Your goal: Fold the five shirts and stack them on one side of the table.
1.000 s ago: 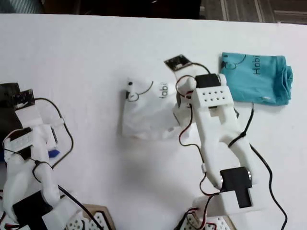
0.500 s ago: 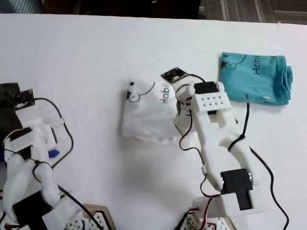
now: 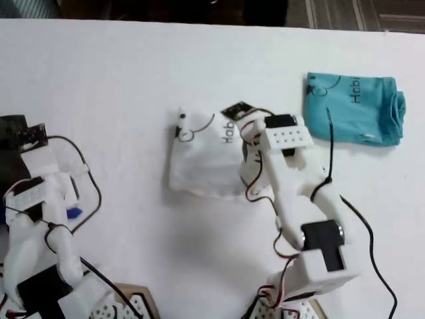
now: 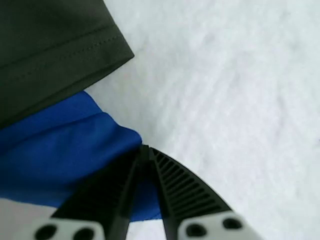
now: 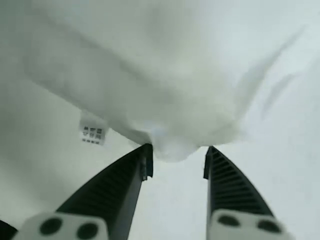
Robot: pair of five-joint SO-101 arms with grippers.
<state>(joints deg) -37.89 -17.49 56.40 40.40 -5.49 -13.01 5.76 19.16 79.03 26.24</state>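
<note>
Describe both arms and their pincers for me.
The left arm and right arm are white plastic shells with black motor blocks, trailing black and red cables. The left pincer and right pincer have black, ribbed, tapering fingers on white holed bases.

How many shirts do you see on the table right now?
4: white shirt mid-table at the right pincer, teal shirt folded far right, black shirt and blue shirt by the left pincer. A fifth may be hidden.
</note>
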